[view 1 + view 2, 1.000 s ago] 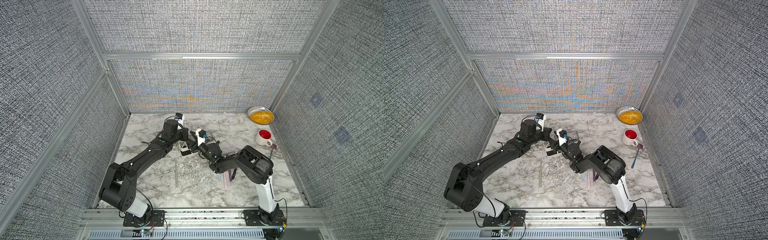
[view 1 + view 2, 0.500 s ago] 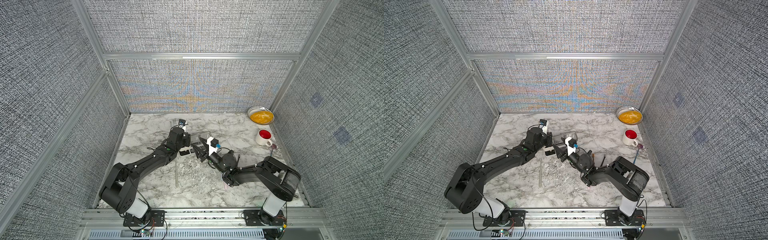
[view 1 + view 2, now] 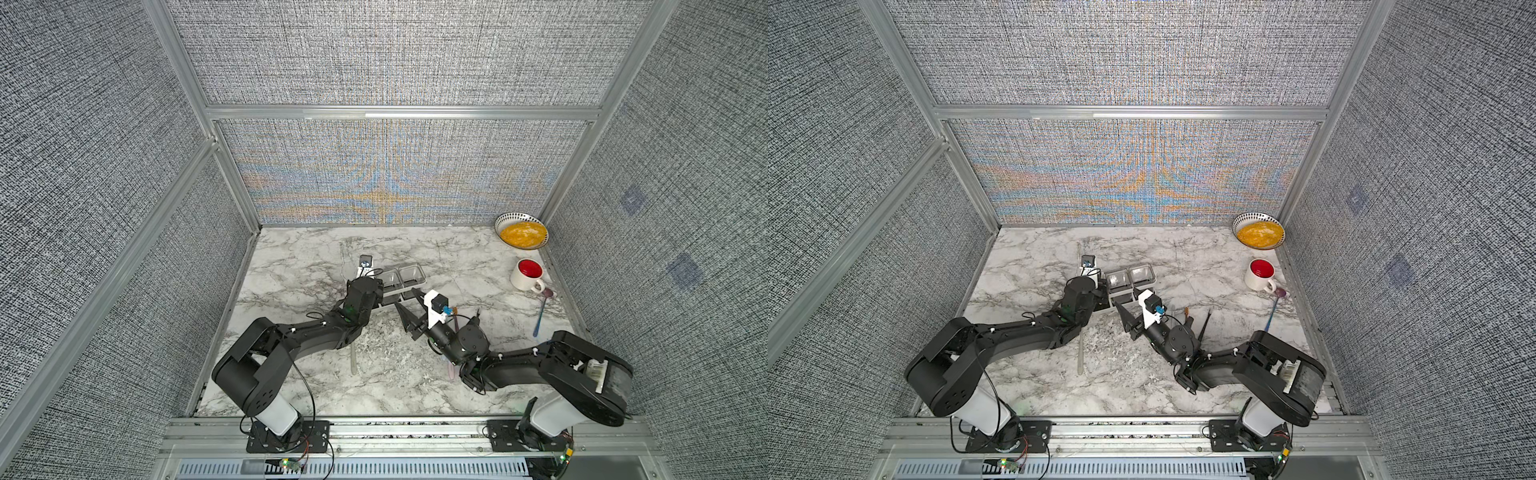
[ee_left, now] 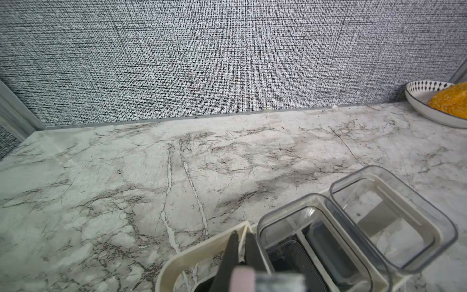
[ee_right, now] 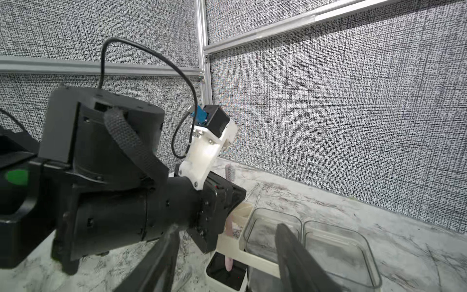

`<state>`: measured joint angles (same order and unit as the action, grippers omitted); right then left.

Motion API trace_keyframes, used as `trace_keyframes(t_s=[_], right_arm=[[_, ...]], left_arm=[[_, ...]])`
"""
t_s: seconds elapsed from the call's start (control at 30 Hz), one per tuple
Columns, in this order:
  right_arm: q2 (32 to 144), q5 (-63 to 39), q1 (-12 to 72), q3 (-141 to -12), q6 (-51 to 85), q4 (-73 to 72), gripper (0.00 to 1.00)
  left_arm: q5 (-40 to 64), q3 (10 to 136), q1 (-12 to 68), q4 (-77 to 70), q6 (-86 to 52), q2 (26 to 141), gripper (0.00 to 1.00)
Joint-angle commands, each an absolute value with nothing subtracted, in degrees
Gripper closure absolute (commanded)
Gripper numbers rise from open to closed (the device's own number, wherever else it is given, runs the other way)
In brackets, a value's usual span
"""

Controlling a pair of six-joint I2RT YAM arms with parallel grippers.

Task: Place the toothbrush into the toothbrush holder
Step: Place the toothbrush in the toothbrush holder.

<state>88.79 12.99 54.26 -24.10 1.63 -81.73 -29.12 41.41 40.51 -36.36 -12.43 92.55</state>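
Now, left gripper (image 4: 241,239): I see its fingers pinched narrow on the pink toothbrush (image 5: 230,172).
Toothbrush: upright, bristles up, lower end inside the end section of the toothbrush holder (image 4: 202,249).
Right gripper (image 3: 408,302): I see fingers wide, holding nothing, just beside the 2 clear cups (image 3: 411,275).

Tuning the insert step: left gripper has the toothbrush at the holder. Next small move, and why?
Probably open the left gripper and release. It is shut on the pink toothbrush, which stands upright with its lower end already inside the end section of the toothbrush holder. The right gripper is open and empty beside the holder.
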Motion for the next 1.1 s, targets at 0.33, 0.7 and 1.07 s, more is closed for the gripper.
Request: trace_keyframes(t_s=[0.33, 0.7, 1.07], right_arm=[[87.7, 16.9, 55.7, -23.2, 0.2, -79.9, 0.37], [87.9, 17.1, 55.7, -23.3, 0.3, -79.1, 0.36], [86.7, 17.8, 55.8, -22.0, 0.0, -78.6, 0.36]], left_arm=[[-36.2, 41.4, 42.2, -38.8, -15.1, 93.1, 0.99], [-35.8, 44.8, 42.2, -27.6, -20.2, 91.4, 0.99], [-38.0, 42.1, 42.2, -32.8, -21.2, 93.8, 1.0]])
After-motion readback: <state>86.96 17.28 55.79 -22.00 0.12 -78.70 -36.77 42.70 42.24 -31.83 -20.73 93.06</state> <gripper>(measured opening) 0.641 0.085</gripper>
